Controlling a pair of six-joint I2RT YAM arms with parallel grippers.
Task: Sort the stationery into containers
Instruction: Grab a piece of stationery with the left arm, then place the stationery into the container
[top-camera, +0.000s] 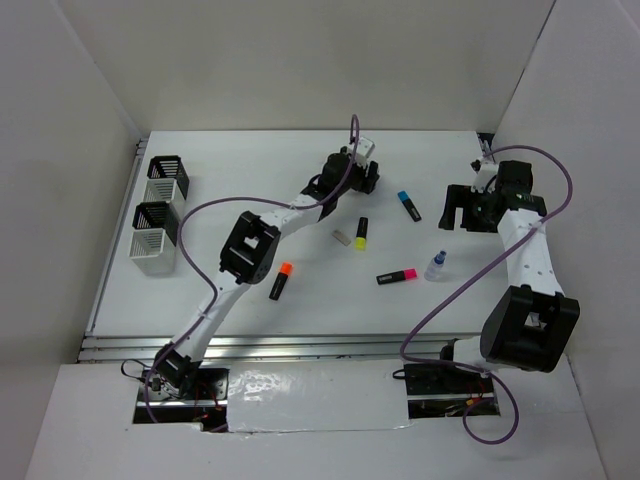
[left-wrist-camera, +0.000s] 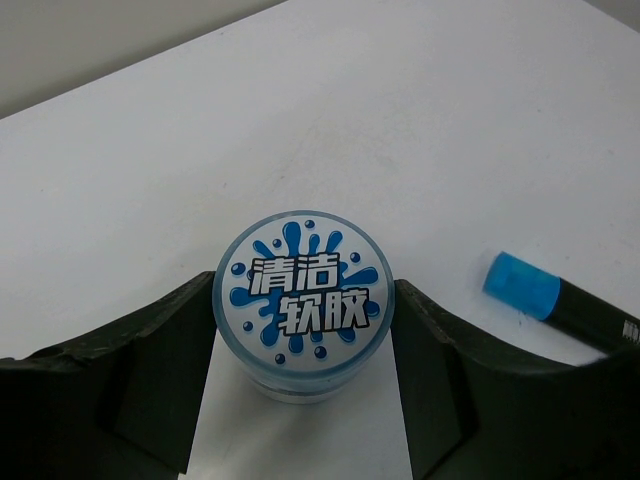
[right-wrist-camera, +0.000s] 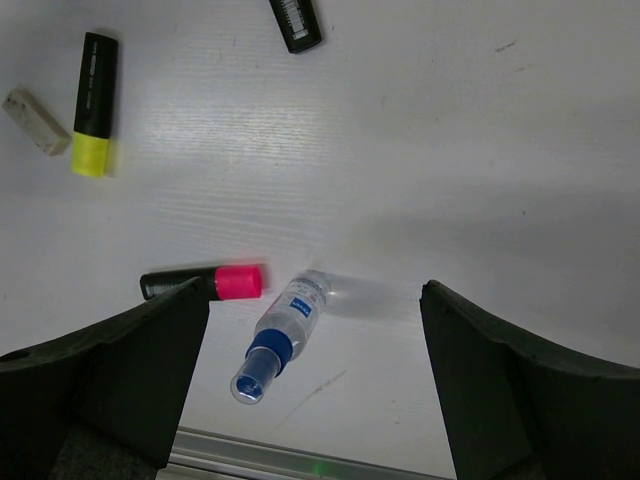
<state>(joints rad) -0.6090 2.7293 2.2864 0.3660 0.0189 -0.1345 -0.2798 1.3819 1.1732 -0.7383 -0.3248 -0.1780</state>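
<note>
The left gripper (left-wrist-camera: 303, 335) fills the bottom of its wrist view, its dark fingers (left-wrist-camera: 150, 370) set against both sides of the small round pot (left-wrist-camera: 302, 300), which carries a blue splash label with white characters. At the right edge of that view lies the blue-capped highlighter (left-wrist-camera: 555, 305) on bare white table.

The right gripper (right-wrist-camera: 313, 305) hangs with its jaws wide apart over the tabletop. Beneath it lie the pink-capped highlighter (right-wrist-camera: 203, 283) and, just beside its cap, a small clear bottle (right-wrist-camera: 283, 328) with a blue cap. At the upper left of that frame are the yellow-capped highlighter (right-wrist-camera: 92, 105) and the beige eraser (right-wrist-camera: 36, 121).

From above, the table (top-camera: 250, 160) is a white board with a metal rail (top-camera: 300, 346) along its lower edge, closed in by plain white walls (top-camera: 300, 60). The containers (top-camera: 150, 216), black and white by turns, stand in a row at the left, well apart from everything else. The orange-capped highlighter (top-camera: 281, 281) lies near the frame's centre. Purple cables (top-camera: 196, 215) loop along both arms.
</note>
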